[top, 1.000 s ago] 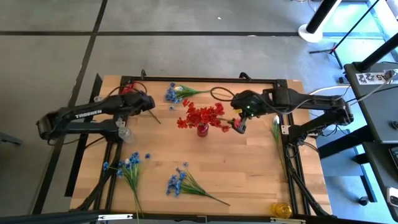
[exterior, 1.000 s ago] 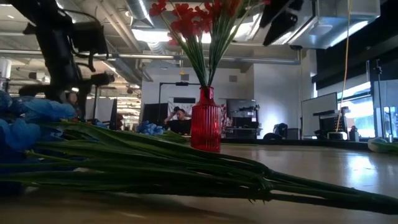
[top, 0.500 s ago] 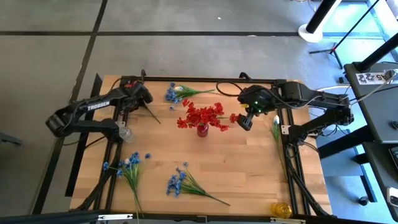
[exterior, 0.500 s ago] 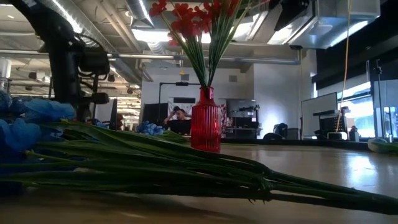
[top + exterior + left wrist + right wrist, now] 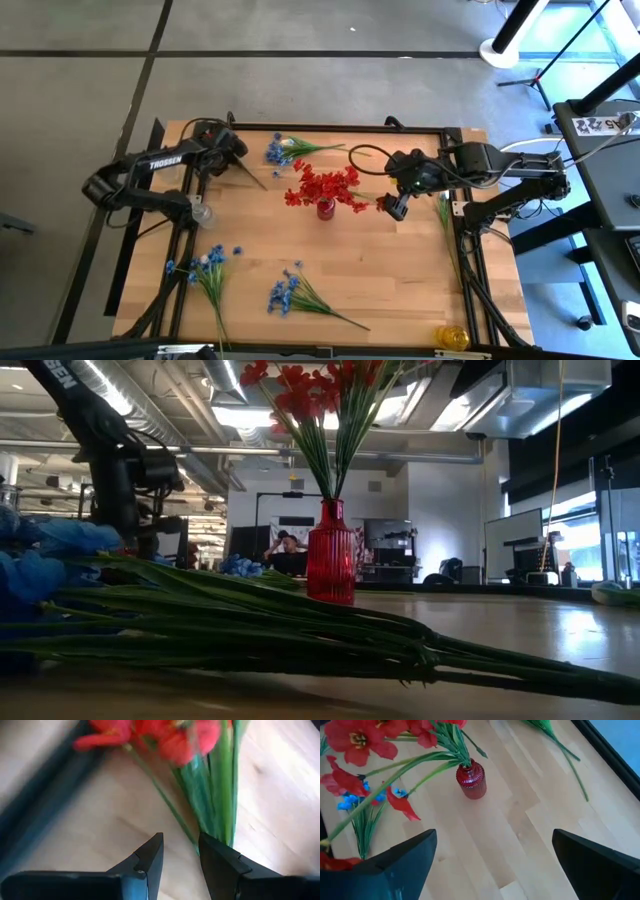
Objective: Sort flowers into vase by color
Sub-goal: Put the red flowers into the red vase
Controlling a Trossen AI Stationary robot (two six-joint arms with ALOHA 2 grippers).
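A red vase (image 5: 326, 208) stands mid-table holding several red flowers (image 5: 322, 185). A loose red sprig (image 5: 150, 735) lies by the far-left corner, its stem (image 5: 252, 175) pointing toward the middle. My left gripper (image 5: 181, 837) hovers open just over those green stems (image 5: 215, 795), pointing steeply down, and shows in the high view (image 5: 230, 155). My right gripper (image 5: 494, 840) is wide open and raised, right of the vase (image 5: 471, 780), also visible from above (image 5: 393, 206). Blue flowers lie at the far edge (image 5: 283, 150), near left (image 5: 205, 265) and near centre (image 5: 290, 295).
A green sprig (image 5: 443, 212) lies along the right edge. A small clear vase (image 5: 200, 213) stands at the left, a yellow one (image 5: 452, 337) at the near-right corner. In the low view, blue blooms (image 5: 40, 555) and long stems (image 5: 300, 630) fill the foreground. A black frame (image 5: 330, 128) borders the table.
My left gripper has swung toward the far-left corner and come down over the red sprig, rolling somewhat; its gap is unchanged. My right gripper has drawn a little toward the right edge and up, away from the red vase, still wide open.
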